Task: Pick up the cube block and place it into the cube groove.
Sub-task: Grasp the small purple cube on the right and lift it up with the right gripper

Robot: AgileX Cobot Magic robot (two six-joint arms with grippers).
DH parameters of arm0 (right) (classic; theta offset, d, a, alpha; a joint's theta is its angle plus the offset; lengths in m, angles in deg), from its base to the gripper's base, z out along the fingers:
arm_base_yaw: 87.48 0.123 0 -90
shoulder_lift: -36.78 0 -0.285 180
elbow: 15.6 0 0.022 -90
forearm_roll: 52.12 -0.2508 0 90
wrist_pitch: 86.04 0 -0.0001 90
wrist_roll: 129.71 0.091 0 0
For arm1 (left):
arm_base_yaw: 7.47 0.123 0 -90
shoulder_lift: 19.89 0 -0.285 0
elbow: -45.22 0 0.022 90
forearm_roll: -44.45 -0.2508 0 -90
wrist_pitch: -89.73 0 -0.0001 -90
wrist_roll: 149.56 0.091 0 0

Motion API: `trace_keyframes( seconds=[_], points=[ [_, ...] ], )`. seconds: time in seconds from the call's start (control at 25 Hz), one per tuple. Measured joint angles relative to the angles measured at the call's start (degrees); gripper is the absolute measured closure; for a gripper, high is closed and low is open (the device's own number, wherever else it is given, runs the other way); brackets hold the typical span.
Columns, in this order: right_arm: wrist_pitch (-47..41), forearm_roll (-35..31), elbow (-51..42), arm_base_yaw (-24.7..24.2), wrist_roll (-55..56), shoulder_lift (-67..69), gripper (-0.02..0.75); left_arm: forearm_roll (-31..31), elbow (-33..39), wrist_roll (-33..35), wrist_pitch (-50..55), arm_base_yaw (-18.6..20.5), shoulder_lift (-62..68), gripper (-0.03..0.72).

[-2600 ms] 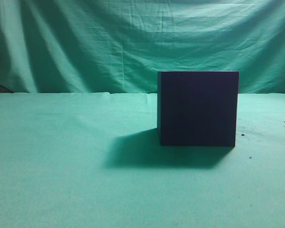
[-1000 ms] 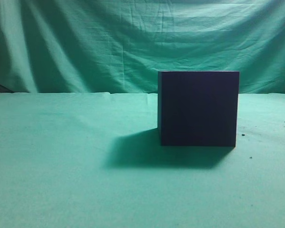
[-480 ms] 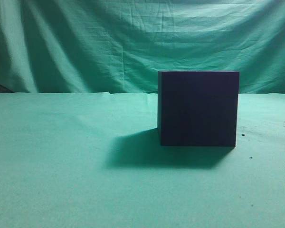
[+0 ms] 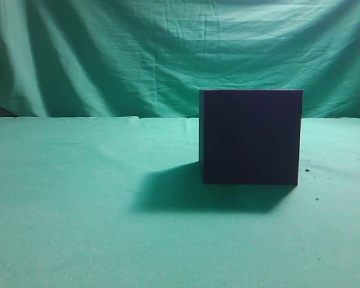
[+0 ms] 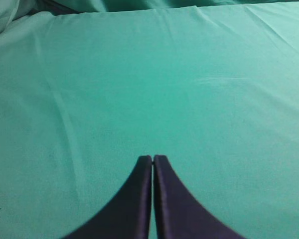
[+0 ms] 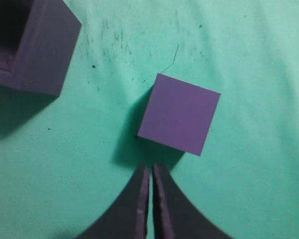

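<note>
The cube groove (image 4: pixel 250 137), a large dark navy box, stands right of centre on the green cloth in the exterior view. Its open-topped corner shows at the upper left of the right wrist view (image 6: pixel 45 50). The cube block (image 6: pixel 179 113), a plain purple cube, lies on the cloth in the right wrist view, just ahead of my right gripper (image 6: pixel 150 167), which is shut and empty. The block is out of view in the exterior view. My left gripper (image 5: pixel 152 158) is shut and empty over bare cloth.
Green cloth (image 4: pixel 78 210) covers the table and hangs as a backdrop (image 4: pixel 108 54). Small dark specks (image 6: pixel 109 40) mark the cloth between the box and the block. Neither arm shows in the exterior view.
</note>
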Motion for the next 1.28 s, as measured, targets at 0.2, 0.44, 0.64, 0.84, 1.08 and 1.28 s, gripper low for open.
trace_keyframes(
  seconds=[0.2,0.44,0.64,0.84,1.08,1.28],
  points=[
    [0.8,1.2,1.0,1.0,0.7,7.6,0.738,0.0,0.0,0.0,0.0,0.0,0.0,0.688],
    [5.4,4.6,1.2,1.0,7.4,13.1,0.437,0.0,0.0,0.0,0.0,0.0,0.0,0.688],
    [7.2,7.9,1.2,1.0,12.6,15.9,0.12,0.0,0.0,0.0,0.0,0.0,0.0,0.688],
    [8.0,9.3,1.5,1.0,14.8,19.7,0.111,0.0,0.0,0.0,0.0,0.0,0.0,0.688],
    [10.0,10.9,1.5,1.0,16.8,22.9,0.157,0.0,0.0,0.0,0.0,0.0,0.0,0.688],
    [10.2,12.0,1.5,1.0,18.2,22.9,0.26,0.0,0.0,0.0,0.0,0.0,0.0,0.688]
  ],
)
